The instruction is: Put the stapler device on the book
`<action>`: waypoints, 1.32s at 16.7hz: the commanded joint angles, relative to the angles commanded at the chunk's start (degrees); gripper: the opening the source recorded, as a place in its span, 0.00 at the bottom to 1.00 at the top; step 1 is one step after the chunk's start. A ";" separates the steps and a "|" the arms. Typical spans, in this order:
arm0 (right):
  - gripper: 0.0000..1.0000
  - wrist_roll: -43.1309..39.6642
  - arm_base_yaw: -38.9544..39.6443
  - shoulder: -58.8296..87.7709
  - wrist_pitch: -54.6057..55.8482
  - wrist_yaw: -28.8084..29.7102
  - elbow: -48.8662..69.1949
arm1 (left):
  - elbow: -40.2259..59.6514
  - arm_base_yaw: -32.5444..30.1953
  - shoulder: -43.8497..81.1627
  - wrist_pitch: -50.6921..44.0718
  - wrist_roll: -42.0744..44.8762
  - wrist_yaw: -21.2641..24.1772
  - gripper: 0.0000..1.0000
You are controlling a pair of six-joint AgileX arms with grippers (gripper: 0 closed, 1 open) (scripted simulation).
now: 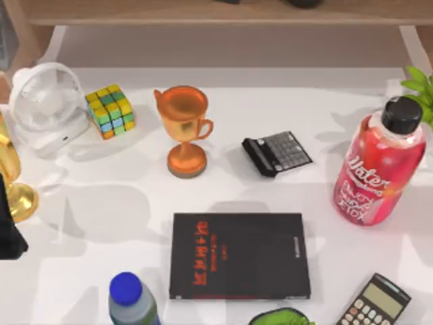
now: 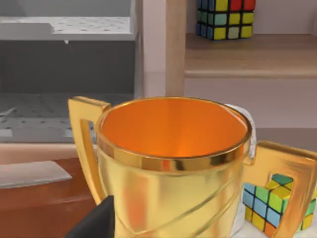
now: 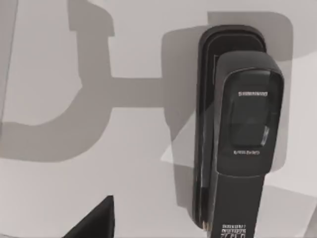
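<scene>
The stapler (image 3: 240, 134) is a long black device with small pale print, lying flat on the white table (image 3: 124, 139) directly under my right wrist camera. A dark part of my right gripper (image 3: 94, 220) shows beside it, apart from it. The book (image 1: 238, 256) is flat and black with red lettering, lying near the table's front edge at the middle. My left arm (image 1: 10, 227) is parked at the table's left edge beside a gold trophy (image 2: 171, 163), and a dark part of my left gripper (image 2: 96, 220) shows close against that cup.
Behind the book stand a bronze trophy (image 1: 184, 128) and a small black keypad (image 1: 277, 153). A white fan (image 1: 46, 101) and a colour cube (image 1: 109, 110) sit at the back left. A red bottle (image 1: 380, 166) stands right, a calculator (image 1: 374, 303) front right, and a blue-capped bottle (image 1: 130, 298) front left.
</scene>
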 joint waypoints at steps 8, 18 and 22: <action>1.00 -0.13 0.22 1.65 -0.36 0.24 1.35 | 0.00 0.00 0.00 0.00 0.00 0.00 1.00; 1.00 -0.20 0.48 -1.39 7.79 0.26 -9.88 | 0.00 0.00 0.00 0.00 0.00 0.00 1.00; 1.00 0.07 0.68 -1.45 11.96 0.31 -13.58 | 0.00 0.00 0.00 0.00 0.00 0.00 1.00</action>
